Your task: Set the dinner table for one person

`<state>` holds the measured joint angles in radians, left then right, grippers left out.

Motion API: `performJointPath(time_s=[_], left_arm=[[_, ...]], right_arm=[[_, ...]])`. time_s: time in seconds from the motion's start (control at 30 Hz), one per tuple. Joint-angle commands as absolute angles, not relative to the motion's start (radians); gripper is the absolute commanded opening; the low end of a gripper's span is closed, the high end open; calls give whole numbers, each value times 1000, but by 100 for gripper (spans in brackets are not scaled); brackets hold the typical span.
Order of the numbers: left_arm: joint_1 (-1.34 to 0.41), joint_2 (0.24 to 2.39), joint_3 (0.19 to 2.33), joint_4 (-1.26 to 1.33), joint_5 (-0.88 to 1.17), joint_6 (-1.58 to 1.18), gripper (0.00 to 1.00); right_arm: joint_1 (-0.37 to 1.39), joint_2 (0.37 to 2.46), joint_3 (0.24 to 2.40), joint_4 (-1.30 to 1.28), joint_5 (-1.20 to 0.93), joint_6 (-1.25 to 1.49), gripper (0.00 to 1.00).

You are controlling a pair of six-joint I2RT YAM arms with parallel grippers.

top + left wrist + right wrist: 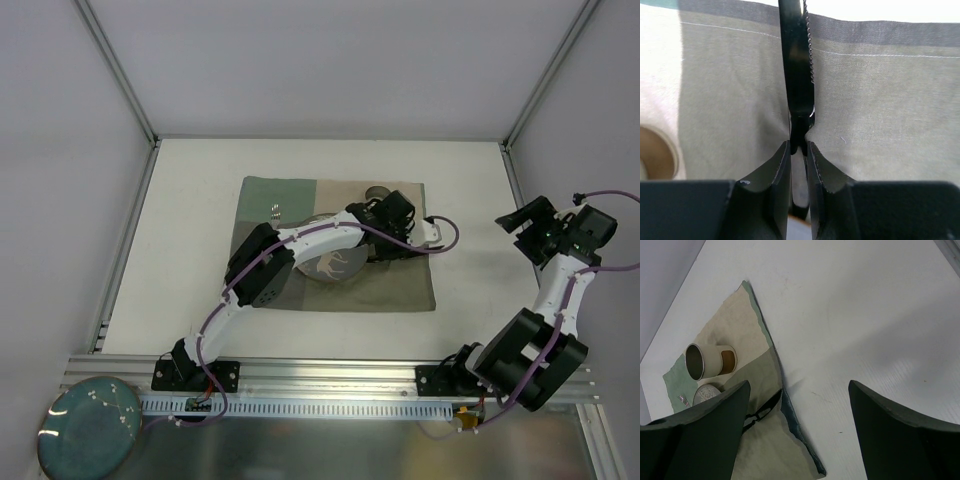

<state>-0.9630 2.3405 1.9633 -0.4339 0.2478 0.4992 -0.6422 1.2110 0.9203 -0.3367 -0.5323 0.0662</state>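
Filling most of the overhead view, the dinner table (470, 200) was a matte white top edged by thin aluminium bars (128, 250). Plain white walls (330, 60) closed it in on the left, far and right sides. A green-and-beige patchwork mat (265, 195) lay near the middle, and the white surface around it was bare. A pale plate (330, 265) sat on the mat, partly under the left arm. A cup (710, 360) stood upright on a beige patch towards the far edge. The left gripper (799, 145) reached over the right part of the mat, clenched on a black knife (797, 75) with a serrated edge, the blade pointing away from the wrist. Whether the blade touched the cloth could not be told. The right gripper (799, 385) hung over bare table right of the mat, jaws spread wide, nothing between them. A teal plate (88, 428) rested off the table, at the near left corner.
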Motion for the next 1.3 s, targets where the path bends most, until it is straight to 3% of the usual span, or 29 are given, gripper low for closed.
performJointPath(time_s=[0.0, 1.27], left_arm=[[-969, 2221, 1950, -439, 227, 471, 0], [-974, 2442, 2146, -371, 196, 242, 0]], right_arm=[[-657, 1226, 966, -316, -561, 61, 83], [-657, 1163, 963, -350, -594, 9, 82]])
